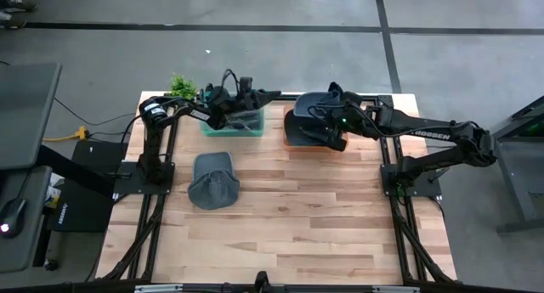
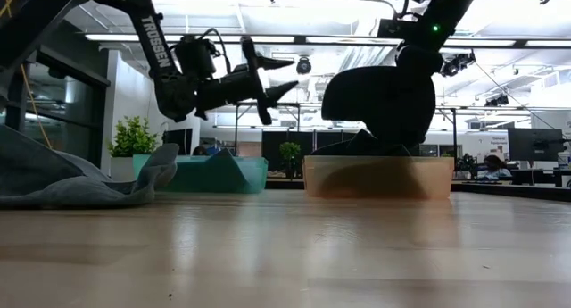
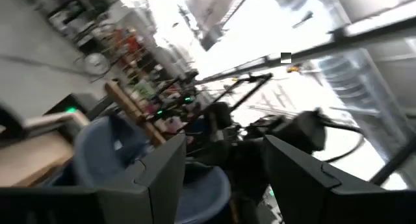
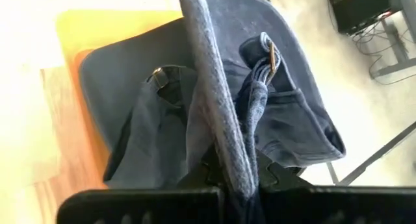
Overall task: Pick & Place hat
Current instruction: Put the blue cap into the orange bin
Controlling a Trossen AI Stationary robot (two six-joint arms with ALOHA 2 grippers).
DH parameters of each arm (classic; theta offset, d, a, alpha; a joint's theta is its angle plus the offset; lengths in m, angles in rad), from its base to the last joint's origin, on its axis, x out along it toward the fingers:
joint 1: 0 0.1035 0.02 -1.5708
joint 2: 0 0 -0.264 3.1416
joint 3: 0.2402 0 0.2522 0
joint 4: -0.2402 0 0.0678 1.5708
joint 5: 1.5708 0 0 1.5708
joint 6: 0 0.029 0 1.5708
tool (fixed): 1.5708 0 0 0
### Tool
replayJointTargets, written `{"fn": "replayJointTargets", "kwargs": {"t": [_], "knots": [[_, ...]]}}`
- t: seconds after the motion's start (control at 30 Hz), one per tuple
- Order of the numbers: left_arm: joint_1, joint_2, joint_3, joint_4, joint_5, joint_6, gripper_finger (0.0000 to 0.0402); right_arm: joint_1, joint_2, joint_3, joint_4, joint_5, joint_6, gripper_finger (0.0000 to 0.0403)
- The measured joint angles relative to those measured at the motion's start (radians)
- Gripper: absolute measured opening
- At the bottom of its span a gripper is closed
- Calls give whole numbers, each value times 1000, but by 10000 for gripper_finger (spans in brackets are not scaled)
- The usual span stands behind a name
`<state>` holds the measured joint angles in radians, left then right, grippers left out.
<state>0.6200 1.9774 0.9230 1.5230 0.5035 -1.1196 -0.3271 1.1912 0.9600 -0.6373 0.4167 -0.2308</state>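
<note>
Nearby, grey hat [image 1: 213, 181], green bin [image 1: 232, 123], plant [image 1: 181, 86]

Light wooden table [image 1: 280, 225] with pale and tan plank stripes. Grey cap [image 1: 213, 179] lying on the planks; dark navy-blue cap [image 4: 214, 107] with a brass-coloured strap buckle [image 4: 272, 57]. Teal bin [image 1: 232, 123] and orange bin [image 2: 378, 177], the latter translucent amber in the low view. Black arms, white lettering. Green leafy plant [image 1: 182, 86]. Grey floor with dark lines [image 1: 255, 27].
</note>
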Motion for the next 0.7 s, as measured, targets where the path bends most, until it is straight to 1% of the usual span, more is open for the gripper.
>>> {"fn": "replayJointTargets", "kwargs": {"t": [0.07,0.17,0.23,0.3,0.4,0.47,0.53,0.7], "knots": [[0,0,0,41,25,2,202,0,0,0,20,13,-20,0],[-9,-18,-3,34,87,22,202,-3,0,0,56,37,-72,0],[-32,-41,1,41,121,46,202,-11,-1,0,81,24,-99,0],[-59,-55,0,39,146,76,202,-20,-1,0,108,-11,-138,0],[-99,-83,0,40,172,110,202,-21,0,-22,154,-6,-176,0],[-112,-105,-2,36,207,120,202,-22,0,-57,175,12,-202,0],[-110,-146,-5,10,245,120,202,-22,0,-101,213,-2,-219,0],[-117,-245,-4,-57,296,153,202,-22,1,-232,391,-10,-234,0]]}}
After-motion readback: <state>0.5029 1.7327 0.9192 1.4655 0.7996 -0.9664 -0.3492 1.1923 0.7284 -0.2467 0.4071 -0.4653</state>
